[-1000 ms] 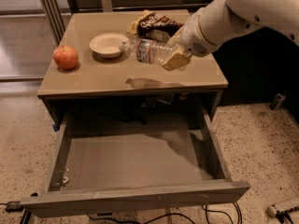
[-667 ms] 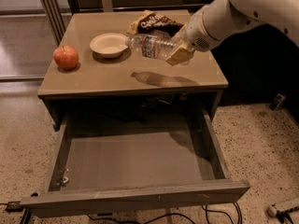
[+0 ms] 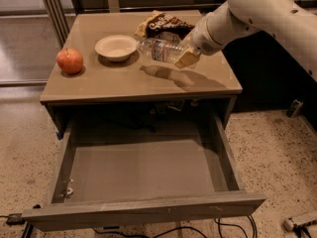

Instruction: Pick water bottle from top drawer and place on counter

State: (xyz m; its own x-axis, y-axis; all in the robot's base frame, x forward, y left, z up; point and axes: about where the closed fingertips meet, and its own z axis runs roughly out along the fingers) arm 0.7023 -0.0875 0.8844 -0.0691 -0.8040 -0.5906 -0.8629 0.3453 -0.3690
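My gripper (image 3: 185, 55) is shut on the water bottle (image 3: 159, 50), a clear ribbed bottle with a red-and-white label. It holds the bottle on its side above the middle right of the counter (image 3: 124, 81), cap end pointing left toward the bowl. The bottle's shadow falls on the counter just below it. The top drawer (image 3: 141, 170) is pulled fully open under the counter, and its grey floor is bare. My white arm reaches in from the upper right.
A red apple (image 3: 70, 60) sits at the counter's left. A white bowl (image 3: 116, 47) stands just left of the bottle. A dark snack bag (image 3: 166, 25) lies at the back. Cables (image 3: 198, 230) and a power strip (image 3: 299, 222) lie on the speckled floor.
My gripper has carried the bottle slightly down and toward the back of the counter, closer to the bowl and snack bag. The drawer and other objects have not moved.
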